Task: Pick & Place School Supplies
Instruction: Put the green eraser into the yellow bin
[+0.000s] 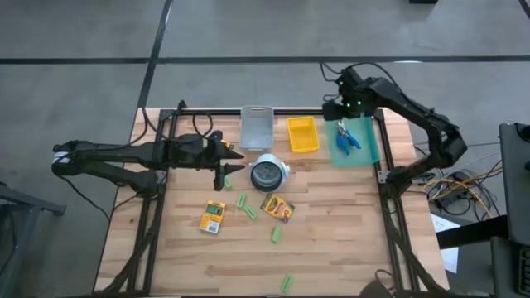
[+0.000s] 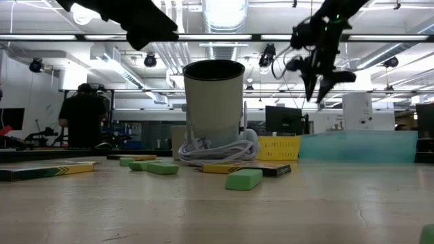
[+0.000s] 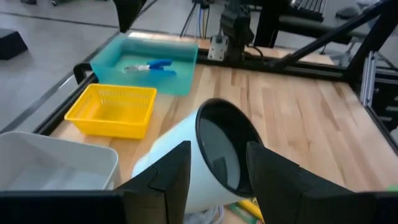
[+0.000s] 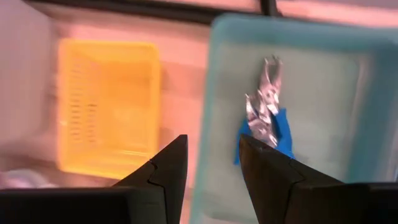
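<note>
- The right tool [image 1: 341,114] hovered over the translucent teal tray [image 1: 368,151], its fingers parted and empty.
- One blue-handled metal pliers-like tool [image 4: 266,112] lay inside that tray.
- The left tool [image 1: 234,157], part-open and empty, hung beside a white cylindrical cup [image 1: 269,172].
- Flat crayon boxes [image 1: 213,217] and green sticks [image 1: 276,235] lay on the slatted wooden worktop [image 1: 331,240].

My work surface is a light wooden butcher-block table [image 1: 331,248] edged by a black metal frame [image 1: 389,223]; along its far side I see three containers in a row: a pale grey plastic bin [image 1: 257,127], a small yellow slotted plastic basket [image 1: 302,134] just beside it, and a translucent teal plastic tray [image 1: 368,149] next to that; near the middle stands a white cylindrical cup with a dark interior [image 1: 267,173], upright, a coiled white cord [image 2: 213,150] lying around its base; beyond the table, in the room behind, a person in dark clothing [image 2: 83,116] stands among desks and equipment under bright ceiling lights.
</note>
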Available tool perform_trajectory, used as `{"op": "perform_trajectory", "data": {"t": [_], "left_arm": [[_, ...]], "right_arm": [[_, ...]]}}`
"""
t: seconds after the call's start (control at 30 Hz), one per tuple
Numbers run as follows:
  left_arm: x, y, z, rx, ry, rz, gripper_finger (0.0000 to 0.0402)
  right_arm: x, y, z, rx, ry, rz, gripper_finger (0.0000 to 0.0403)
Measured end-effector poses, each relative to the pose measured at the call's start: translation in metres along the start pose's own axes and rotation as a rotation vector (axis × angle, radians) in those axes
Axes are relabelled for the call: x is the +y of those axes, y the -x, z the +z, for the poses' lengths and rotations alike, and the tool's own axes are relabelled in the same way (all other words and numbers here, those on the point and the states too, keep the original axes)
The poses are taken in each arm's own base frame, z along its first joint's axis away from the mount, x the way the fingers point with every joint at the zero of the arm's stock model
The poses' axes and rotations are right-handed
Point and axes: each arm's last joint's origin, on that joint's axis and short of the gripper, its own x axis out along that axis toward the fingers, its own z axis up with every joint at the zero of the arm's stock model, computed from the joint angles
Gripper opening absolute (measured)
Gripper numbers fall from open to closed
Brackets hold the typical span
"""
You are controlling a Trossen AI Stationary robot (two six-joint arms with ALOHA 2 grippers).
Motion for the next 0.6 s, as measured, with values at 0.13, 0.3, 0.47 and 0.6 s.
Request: {"op": "perform_trajectory", "data": {"t": [0.13,0.3,0.47,0.6], "left_arm": [[0.000,0.000,0.003,-0.027,0.000,-0.002,0.0161],[0.001,0.002,0.009,-0.053,-0.012,0.068,0.0161],[0.002,0.005,0.018,-0.081,-0.019,0.098,0.0161],[0.001,0.010,0.027,-0.111,-0.065,0.098,0.0161]], "right_arm": [[0.007,0.029,-0.004,-0.078,0.053,0.068,0.0145],[0.016,0.061,-0.021,-0.146,0.145,0.165,0.0144],[0.026,0.079,-0.047,-0.162,0.202,0.245,0.0136],[0.037,0.085,-0.070,-0.141,0.278,0.299,0.0130]]}}
